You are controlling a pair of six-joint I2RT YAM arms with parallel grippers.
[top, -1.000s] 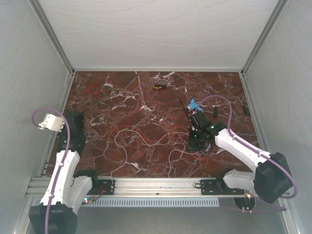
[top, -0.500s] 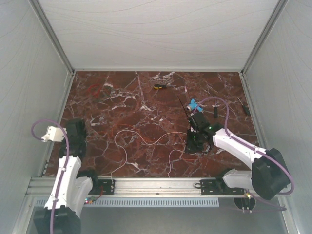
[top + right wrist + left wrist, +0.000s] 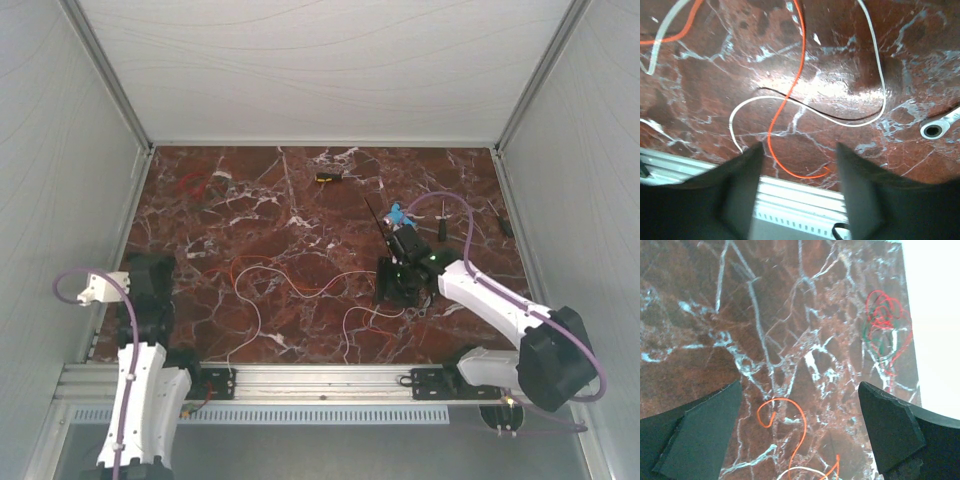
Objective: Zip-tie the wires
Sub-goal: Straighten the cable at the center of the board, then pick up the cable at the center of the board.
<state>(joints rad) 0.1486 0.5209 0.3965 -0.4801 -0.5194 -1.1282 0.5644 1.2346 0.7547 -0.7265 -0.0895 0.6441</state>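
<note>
Since a second ago, overhead: left gripper (image 3: 150, 278) drawn back toward the lower left with jaws gone from shut to wide apart, right gripper (image 3: 398, 290) eased slightly left, right of centre, with jaws parting. Holding nothing, either one. Wires (image 3: 300, 283), orange and white, looping loose across the middle of the marble table (image 3: 250, 215); red coil (image 3: 190, 183) well apart at upper left; zip tie (image 3: 374, 213), a thin dark strip, lying just above the right gripper, untouched. Black-and-yellow tool (image 3: 328, 178) at top centre, out of the way. Left wrist: pads spread at both lower corners, only an orange wire end (image 3: 785, 412) and a bit of white strand on the table between them. Right wrist: fingers moderately apart at the bottom, orange strand (image 3: 790, 90) and white strand (image 3: 860, 120) crossing mid-frame, pale ring-ended piece (image 3: 935, 129) at the right edge, hard to identify. Looks like the very start: strands not gathered, tie not picked up. Calls next for bunching the scattered loops, then fetching the tie; springy, sprawling strands likely the main nuisance.
</note>
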